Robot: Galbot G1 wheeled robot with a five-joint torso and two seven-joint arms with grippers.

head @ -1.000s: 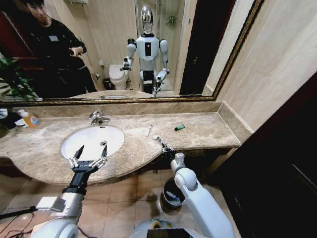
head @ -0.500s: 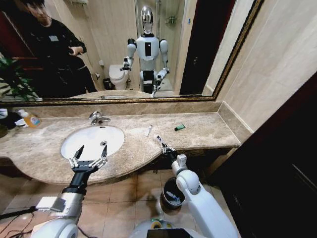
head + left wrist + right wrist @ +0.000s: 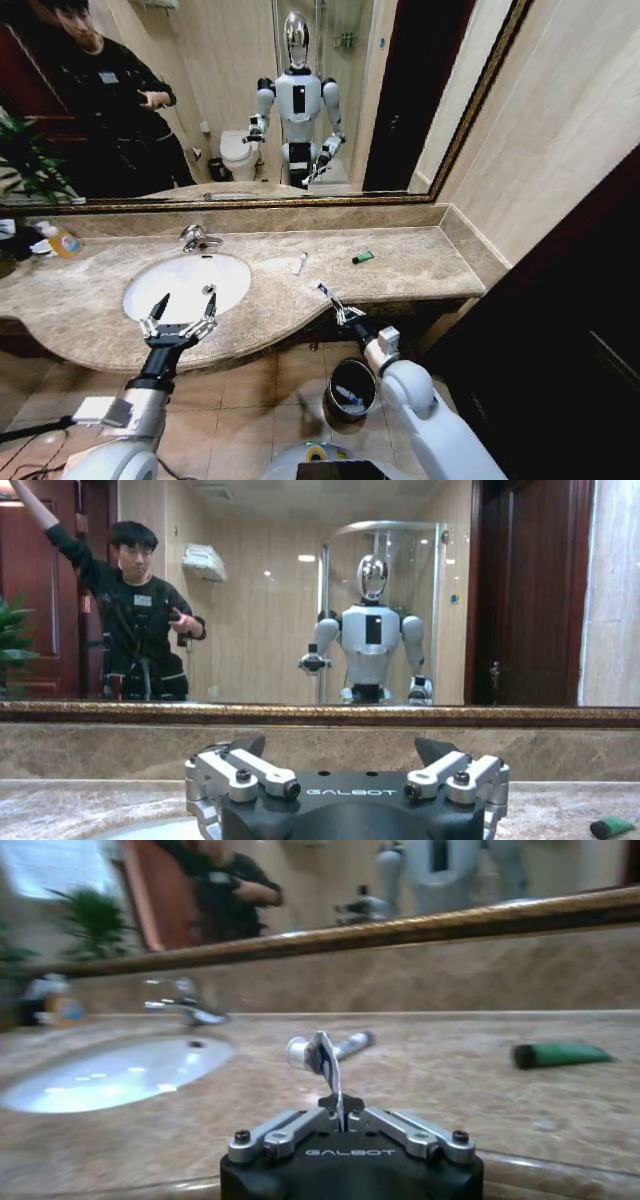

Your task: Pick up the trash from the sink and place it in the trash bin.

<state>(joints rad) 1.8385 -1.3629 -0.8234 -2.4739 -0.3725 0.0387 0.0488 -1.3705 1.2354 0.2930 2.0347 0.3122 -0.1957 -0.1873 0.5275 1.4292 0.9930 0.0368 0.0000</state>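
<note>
White and slim, the flattened toothpaste tube is held upright in the right gripper point(image 3: 345, 312), whose fingers are pinched closed on its lower end; in the right wrist view the toothpaste tube is seen standing up from between the closed fingers of the right gripper point(image 3: 343, 1119). The pair is carried at the front edge of the marble tabletop point(image 3: 420, 265), above the floor where the trash bin point(image 3: 351, 389) stands (some litter is visible inside it). A small white tube point(image 3: 301, 263) is left lying on the tabletop beside the sink point(image 3: 187, 284), and a tiny green packet point(image 3: 363, 257) is seen farther along, toward the robot's right. The left gripper point(image 3: 180, 312) is held over the near rim of the sink with its fingers spread wide and nothing between them. A clear bottle with an orange label point(image 3: 58, 239) is kept at the far left of the tabletop, by the mirror point(image 3: 240, 100).
</note>
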